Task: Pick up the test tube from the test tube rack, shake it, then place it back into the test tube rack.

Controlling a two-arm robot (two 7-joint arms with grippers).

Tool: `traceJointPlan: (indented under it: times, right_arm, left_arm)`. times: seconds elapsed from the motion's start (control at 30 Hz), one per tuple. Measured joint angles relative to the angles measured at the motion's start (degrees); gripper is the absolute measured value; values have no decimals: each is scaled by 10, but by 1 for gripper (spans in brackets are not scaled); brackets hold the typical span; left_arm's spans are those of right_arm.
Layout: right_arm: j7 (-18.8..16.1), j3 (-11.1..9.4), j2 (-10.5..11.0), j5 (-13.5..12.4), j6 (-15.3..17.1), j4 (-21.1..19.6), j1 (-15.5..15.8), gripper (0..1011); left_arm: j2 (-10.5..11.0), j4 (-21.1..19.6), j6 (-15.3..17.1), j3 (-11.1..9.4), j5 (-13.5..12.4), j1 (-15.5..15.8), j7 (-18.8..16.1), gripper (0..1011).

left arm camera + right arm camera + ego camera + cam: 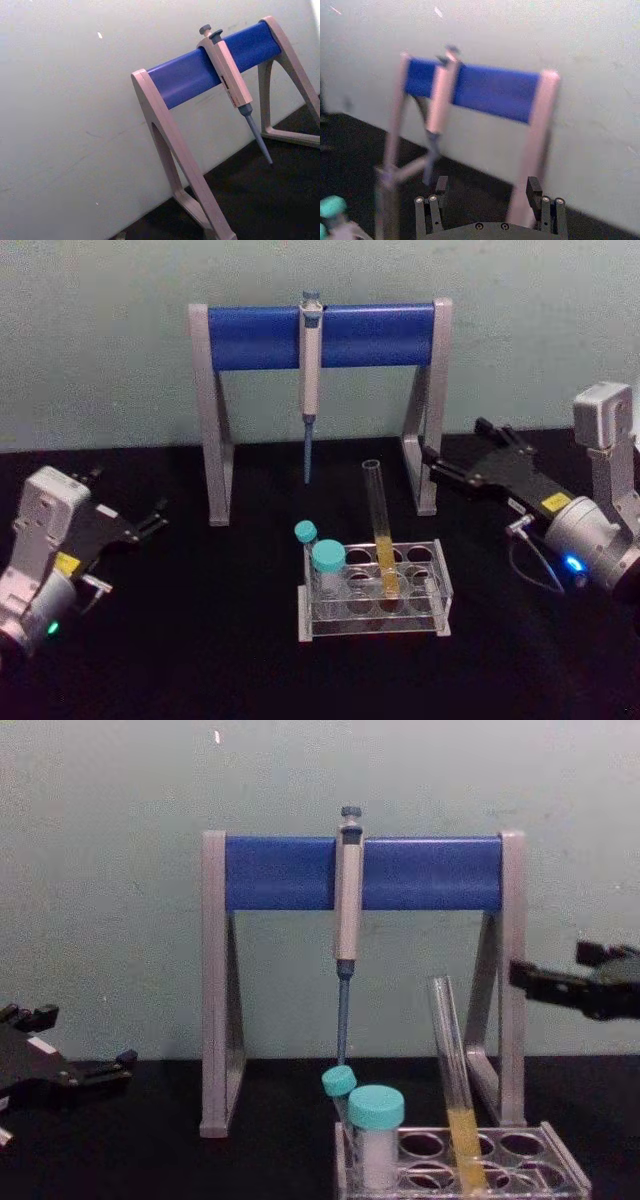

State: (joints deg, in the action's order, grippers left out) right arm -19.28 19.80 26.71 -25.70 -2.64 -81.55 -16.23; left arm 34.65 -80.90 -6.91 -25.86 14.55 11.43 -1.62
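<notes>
The slim glass test tube point(379, 530) leans in the clear plastic test tube rack point(440, 585). At two o'clock of it hovers the right gripper point(437, 462), black fingers spread; left gripper point(155, 517), at nine o'clock, likewise open.

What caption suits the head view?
Long clear glass test tube leans in low clear plastic rack; both grippers wait apart.

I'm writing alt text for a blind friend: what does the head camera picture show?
A long clear test tube with yellow liquid leans in a clear test tube rack on a black table, beside two teal-capped containers. Behind stands a grey-and-blue stand with a pipette hanging. The left claw and right claw wait at either side, holding nothing.
</notes>
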Motion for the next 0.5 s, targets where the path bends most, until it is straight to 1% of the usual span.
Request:
traceJointPlan:
  times: [0.03, 0.13, 0.17, 0.23, 0.37, 0.5]
  right_arm:
    - [17, -2, 0, 8, 17, 0, 2, 1000]
    - [34, -3, -1, 18, 41, 2, 3, 1000]
    - [40, -4, -1, 23, 56, 4, 4, 1000]
    - [47, -4, -3, 28, 74, 8, 6, 1000]
    - [52, -4, -6, 36, 99, 14, 6, 1000]
    - [52, -6, -10, 39, 111, 21, 6, 1000]
  left_arm:
    - [0, 0, 0, 0, 0, 0, 0, 1001]
    - [0, 0, 0, 0, 0, 0, 0, 1001]
    - [0, 0, 0, 0, 0, 0, 0, 1001]
    - [0, 0, 0, 0, 0, 0, 0, 1001]
    - [0, 0, 0, 0, 0, 0, 0, 1001]
    - [0, 0, 0, 0, 0, 0, 0, 1001]
